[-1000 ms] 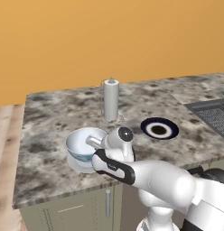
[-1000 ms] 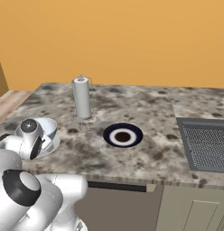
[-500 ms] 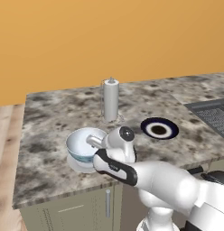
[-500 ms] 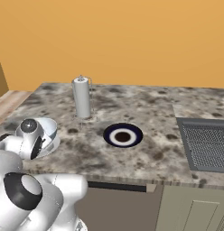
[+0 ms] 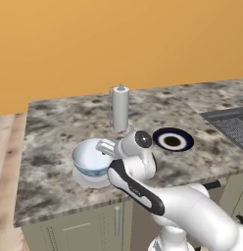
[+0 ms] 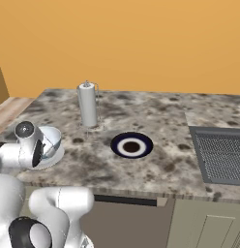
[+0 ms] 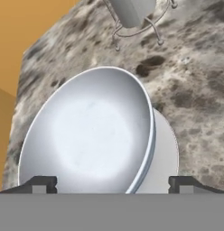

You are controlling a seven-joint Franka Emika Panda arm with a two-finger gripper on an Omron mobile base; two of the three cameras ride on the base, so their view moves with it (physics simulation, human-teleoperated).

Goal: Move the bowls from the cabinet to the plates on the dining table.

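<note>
The white bowl with the blue pattern (image 5: 92,158) sits on a pale plate (image 5: 96,179) near the front edge of the desk (image 5: 55,142), and it sits there on its own. The jaws are spread wide: in the hand view the two finger tips (image 7: 40,184) stand far apart, one low on each side of the bowl's rim, gripping nothing. The gripper (image 5: 107,147) hovers just beside the bowl, touching it or a hair off, too close to call.

Taking that bowl as the landmark: behind it and a little to the right stands a paper towel roll (image 5: 120,109) on a wire stand, upright. Further right of the bowl, well apart, lies the second plate (image 5: 173,139), dark-rimmed with a white ring and a dark centre, and it carries nothing. Beyond that plate, at the far right of the desk, a dark grated panel (image 6: 219,154) is set into the top.

So where does the job stand? By the look of it, the only bowl in view is seated on its plate. No second bowl is in view, and the dark-rimmed plate is empty. I can't judge how far along we are, with the arm still at the bowl.

No brand, label or writing can be read on anything here.
</note>
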